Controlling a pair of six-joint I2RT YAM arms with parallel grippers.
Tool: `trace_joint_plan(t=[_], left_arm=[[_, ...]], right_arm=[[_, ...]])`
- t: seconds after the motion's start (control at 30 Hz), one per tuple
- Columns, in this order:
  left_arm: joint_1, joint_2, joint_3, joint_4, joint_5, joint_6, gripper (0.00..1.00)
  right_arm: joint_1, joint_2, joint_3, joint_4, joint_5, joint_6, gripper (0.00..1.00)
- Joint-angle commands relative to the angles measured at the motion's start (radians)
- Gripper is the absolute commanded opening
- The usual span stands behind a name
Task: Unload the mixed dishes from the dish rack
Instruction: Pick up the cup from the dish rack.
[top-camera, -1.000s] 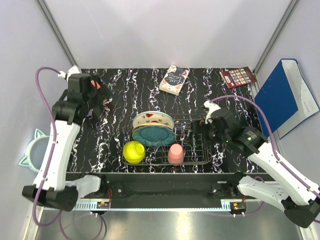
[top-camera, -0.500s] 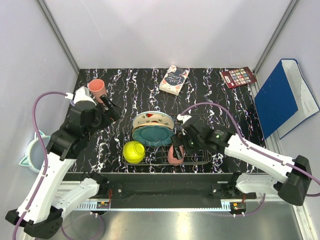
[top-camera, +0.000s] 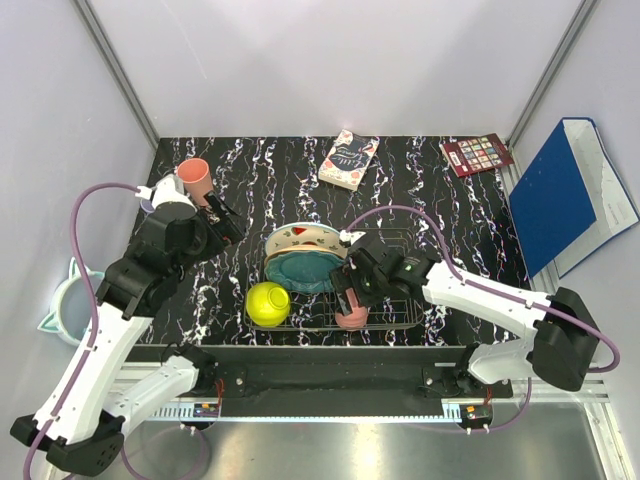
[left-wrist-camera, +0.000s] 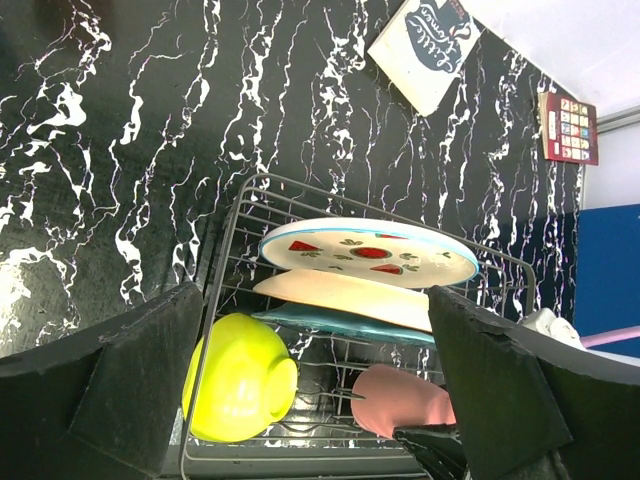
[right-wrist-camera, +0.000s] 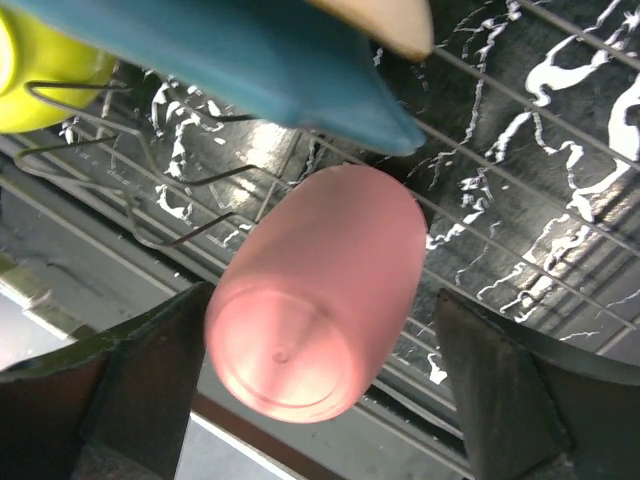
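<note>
Right claw: the right claw (top-camera: 350, 293) hangs low over the near rail of the dish rack (top-camera: 400, 300), lower middle of the top view, its fingers (right-wrist-camera: 140, 390) spread wide.
Cup in the rack: a salmon-pink cup (right-wrist-camera: 320, 290) stands upside down on the wires between those fingers, not pinched.
Bowl: a yellow-green bowl (top-camera: 268, 303) sits in the rack's near left corner, just left of the cup.
Plates: behind cup and bowl, a teal plate (top-camera: 305, 272), a peach plate (left-wrist-camera: 340, 293) and a white red-spotted plate (top-camera: 310, 238) lean one behind the other, the white one farthest back.
Left claw: the left claw (top-camera: 222, 218) hovers above the black marbled desk (top-camera: 240, 160), left of the rack, spread wide and holding nothing.
Cup on the desk: a second salmon-pink cup (top-camera: 193, 177) stands at upper left, beside the left arm.
Far edge: a book (top-camera: 348, 160) lies at top centre and a red card (top-camera: 476, 154) at top right.
</note>
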Motion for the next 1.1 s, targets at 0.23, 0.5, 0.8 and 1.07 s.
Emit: trace_joint_plan(t=[0.23, 0.5, 0.8, 1.07], left_arm=[[-0.009, 0.025, -0.001, 0.072, -0.020, 0.024, 0.99], [-0.011, 0.031, 0.024, 0.079, -0.008, 0.041, 0.99], [-0.011, 0.049, 0.047, 0.217, 0.159, 0.044, 0.99], [-0.011, -0.009, -0.082, 0.734, 0.505, -0.036, 0.99]], right_arm=[[0.008, -0.067, -0.012, 0.020, 0.079, -0.016, 0.46], [0.008, -0.203, 0.167, -0.149, 0.091, -0.012, 0.09], [-0.050, -0.270, 0.544, -0.212, 0.192, -0.031, 0.00], [-0.481, -0.345, 0.166, 0.477, -0.506, 0.346, 0.00]])
